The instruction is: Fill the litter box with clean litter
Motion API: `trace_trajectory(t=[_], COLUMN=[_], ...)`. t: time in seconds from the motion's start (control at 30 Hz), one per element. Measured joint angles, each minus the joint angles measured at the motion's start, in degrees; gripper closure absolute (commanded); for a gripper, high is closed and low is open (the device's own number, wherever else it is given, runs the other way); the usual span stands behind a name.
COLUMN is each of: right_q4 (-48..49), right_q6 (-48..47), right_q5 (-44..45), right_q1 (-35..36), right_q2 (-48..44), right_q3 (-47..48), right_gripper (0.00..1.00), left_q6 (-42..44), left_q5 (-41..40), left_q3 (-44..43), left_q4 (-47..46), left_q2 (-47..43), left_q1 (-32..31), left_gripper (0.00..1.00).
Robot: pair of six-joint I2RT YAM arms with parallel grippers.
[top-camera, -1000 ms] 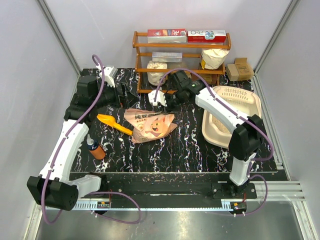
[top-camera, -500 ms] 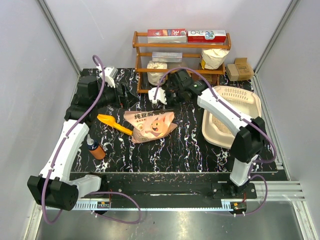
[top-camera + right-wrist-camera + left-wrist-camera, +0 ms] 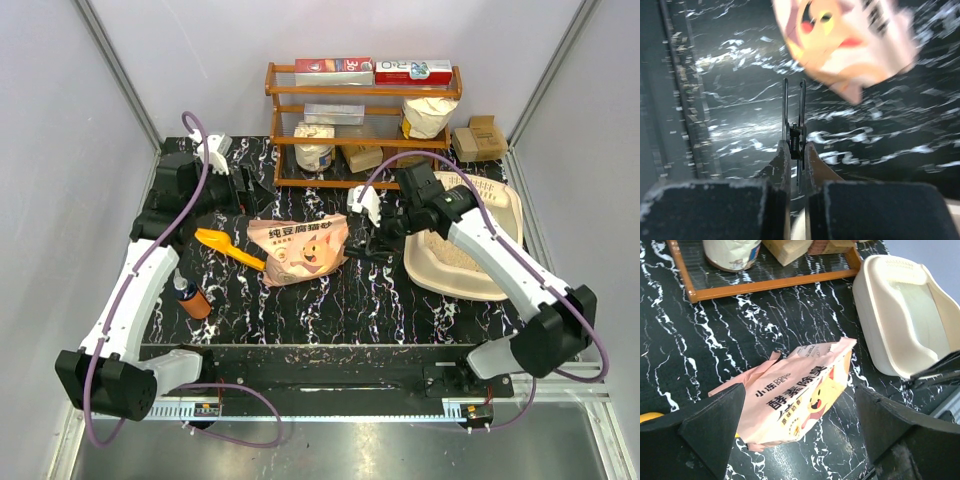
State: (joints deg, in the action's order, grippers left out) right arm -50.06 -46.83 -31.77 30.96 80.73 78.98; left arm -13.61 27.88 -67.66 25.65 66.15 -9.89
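Observation:
The cream litter box (image 3: 512,215) sits at the right of the table, with pale litter (image 3: 448,252) on its floor. The pink litter bag (image 3: 300,245) stands upright at the table's middle. My right gripper (image 3: 383,240) hangs between bag and box. It is shut on a thin black-and-metal tool like scissors (image 3: 794,107), whose blades point past the fingers (image 3: 782,160) toward the bag (image 3: 850,35). My left gripper (image 3: 245,185) stands open behind the bag's left end. In its wrist view the bag (image 3: 805,385) lies below the wide jaws and the box (image 3: 875,315) is at the right.
A wooden rack (image 3: 360,100) with boxes and white sacks stands at the back. A cardboard box (image 3: 480,138) is at the back right. An orange scoop (image 3: 228,247) lies left of the bag, and a brown bottle (image 3: 192,298) stands near the left front.
My right arm swung from behind the bag near the rack to the right and forward, and its jaws closed on the thin tool. The left arm and the bag stayed put.

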Motion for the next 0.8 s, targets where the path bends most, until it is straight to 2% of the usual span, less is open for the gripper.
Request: trace_trajectory(t=[0.2, 0.33, 0.4, 0.57, 0.6, 0.63, 0.7, 0.73, 0.8], right_q4=[-3.98, -6.49, -7.32, -8.17, -8.17, -8.20, -7.85, -7.32, -6.64], right_q6=[9.33, 12.48, 13.49, 16.20, 16.79, 17.25, 18.67, 19.45, 20.76], right_q5=[-10.01, -16.02, -17.62, -18.21, -17.86, -17.18, -16.31, -15.69, -14.75], right_q1=[-4.90, -7.93, -8.92, -9.09, -9.07, -9.03, -9.03, -9.01, -9.01], right_q2=[6.88, 12.87, 15.32, 19.69, 20.72, 21.81, 23.96, 24.46, 24.57], right_q3=[-6.10, -6.60, -6.58, -6.84, -7.08, -7.32, -7.72, -8.07, -8.57], right_gripper=[0.92, 0.89, 0.84, 0.80, 0.78, 0.66, 0.56, 0.46, 0.41], left_q6=[-3.50, -5.88, -7.15, -12.31, -13.73, -15.21, -18.45, -19.67, -21.46], left_q5=[-5.75, -9.29, -10.88, -10.78, -9.44, -8.15, -5.11, -3.87, -1.97], left_q3=[0.72, 1.40, 2.34, 6.49, 7.74, 8.94, 11.89, 13.16, 14.84], left_q4=[0.42, 0.90, 1.11, 0.52, -0.02, -0.55, -2.54, -3.28, -4.07], left_q2=[1.20, 2.32, 2.67, 3.72, 4.04, 4.42, 5.33, 5.84, 6.73], left_q1=[-0.02, -0.02, 0.09, 3.17, 4.85, 6.36, 9.70, 11.02, 12.44], left_gripper=[0.04, 0.03, 0.03, 0.06, 0.06, 0.06, 0.06, 0.06, 0.06])
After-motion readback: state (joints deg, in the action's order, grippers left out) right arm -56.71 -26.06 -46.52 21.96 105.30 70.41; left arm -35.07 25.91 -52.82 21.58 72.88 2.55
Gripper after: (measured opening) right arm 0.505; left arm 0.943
